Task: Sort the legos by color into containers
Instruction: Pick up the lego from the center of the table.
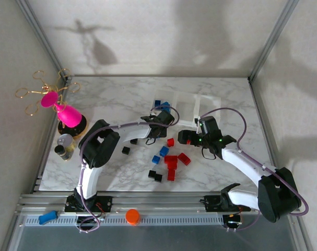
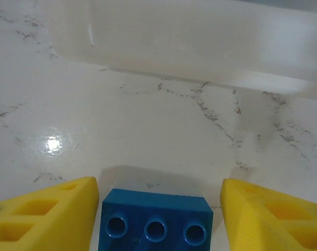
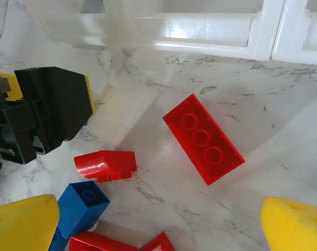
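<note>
**Now: both grippers spread wide over the loose bricks**

Seen from above, the left gripper [image 1: 167, 113] sits just above the middle of the frame, beside the left end of the containers [image 1: 199, 103]. These are pale translucent bins at upper centre of the marble table [image 1: 111, 99]. In the left wrist view its yellow fingers [image 2: 54, 212] stand well apart in the bottom corners. A blue brick [image 2: 155, 222] with three studs in view lies between them, close to the left one and clear of the right. The bin wall [image 2: 200, 42] runs across the top of that frame.

The right gripper [image 1: 185, 137] is just right of centre, its jaws likewise apart. Its wrist view shows a fingertip in each lower corner, with a red three-stud brick [image 3: 203, 138] lying diagonally mid-frame. A curved red piece [image 3: 107, 164] and a blue brick [image 3: 82, 206] lie lower left.

Most legos [image 1: 171, 159] lie scattered below centre of the overhead frame: red clustered, blue and black around them.
</note>
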### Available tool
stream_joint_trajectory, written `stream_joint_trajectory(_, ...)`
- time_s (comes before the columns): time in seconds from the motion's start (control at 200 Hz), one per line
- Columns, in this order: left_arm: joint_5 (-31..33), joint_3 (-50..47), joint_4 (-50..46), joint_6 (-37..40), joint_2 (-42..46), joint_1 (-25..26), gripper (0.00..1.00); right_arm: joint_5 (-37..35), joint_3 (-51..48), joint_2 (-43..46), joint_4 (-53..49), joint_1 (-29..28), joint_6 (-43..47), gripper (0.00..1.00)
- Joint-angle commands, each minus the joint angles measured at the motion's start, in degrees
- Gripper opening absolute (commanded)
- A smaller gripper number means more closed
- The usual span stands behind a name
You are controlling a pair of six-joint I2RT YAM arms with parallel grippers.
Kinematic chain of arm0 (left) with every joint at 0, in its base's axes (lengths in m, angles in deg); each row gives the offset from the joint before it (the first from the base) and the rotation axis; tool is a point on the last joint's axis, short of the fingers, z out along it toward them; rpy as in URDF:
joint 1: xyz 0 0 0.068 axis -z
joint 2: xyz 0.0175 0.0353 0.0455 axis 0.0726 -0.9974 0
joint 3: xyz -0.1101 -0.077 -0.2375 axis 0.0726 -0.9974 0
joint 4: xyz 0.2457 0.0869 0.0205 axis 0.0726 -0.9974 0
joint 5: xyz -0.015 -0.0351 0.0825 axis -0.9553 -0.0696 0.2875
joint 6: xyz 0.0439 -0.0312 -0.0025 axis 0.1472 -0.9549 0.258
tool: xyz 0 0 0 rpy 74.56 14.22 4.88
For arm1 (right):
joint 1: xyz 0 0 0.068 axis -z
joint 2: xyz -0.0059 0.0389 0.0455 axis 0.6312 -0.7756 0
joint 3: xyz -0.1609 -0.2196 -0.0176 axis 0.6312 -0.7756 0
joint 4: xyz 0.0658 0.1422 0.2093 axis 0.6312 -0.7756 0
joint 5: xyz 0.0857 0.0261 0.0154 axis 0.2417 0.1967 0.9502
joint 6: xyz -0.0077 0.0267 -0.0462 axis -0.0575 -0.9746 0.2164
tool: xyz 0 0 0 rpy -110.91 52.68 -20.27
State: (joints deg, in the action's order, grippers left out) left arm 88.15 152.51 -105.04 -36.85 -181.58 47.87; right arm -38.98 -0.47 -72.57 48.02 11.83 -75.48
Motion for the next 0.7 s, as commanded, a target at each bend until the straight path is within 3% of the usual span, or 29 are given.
stream_joint_trajectory(0.0,0.40,1.00,-2.77,0.79,-1.06,-0.55,0.62,-1.42,-0.18,0.29,0.67,-0.28,0.37,0.99)
stream_joint_trajectory(0.33,-1.91,1.62,-2.70,1.57,-1.34,-0.72,0.61,-1.00,0.08,-0.24,1.22,-0.30,0.11,0.99)
stream_joint_trajectory(0.696,-0.22,1.75,-3.25,0.99,1.09,-0.72,0.49,-0.94,0.68,-0.07,0.67,-0.33,0.50,0.99)
